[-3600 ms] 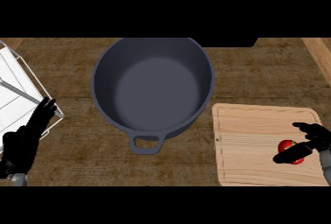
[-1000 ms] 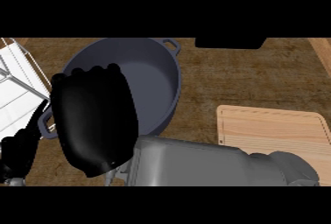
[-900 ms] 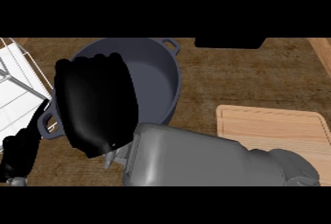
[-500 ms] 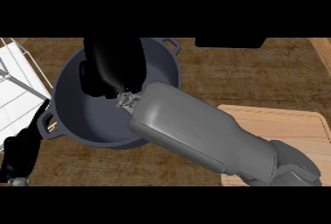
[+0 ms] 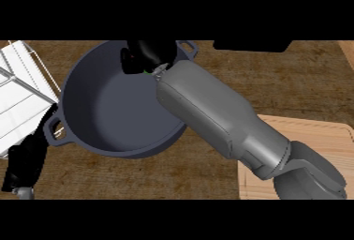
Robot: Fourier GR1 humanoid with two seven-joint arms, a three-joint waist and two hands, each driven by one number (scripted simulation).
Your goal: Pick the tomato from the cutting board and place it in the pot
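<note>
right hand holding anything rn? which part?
Cannot be told. The right hand is curled over the far side of the dark grey two-handled pot, hiding whatever it holds; no tomato shows. The left hand holds nothing.

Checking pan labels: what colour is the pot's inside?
Dark blue-grey, seen in the head view: pot.

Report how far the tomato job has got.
Done: the cutting board shows no tomato. In hand: the right hand is over the far rim of the pot, fingers curled; no tomato is visible there. Left: release it into the pot. The left hand rests at the left edge.
</note>
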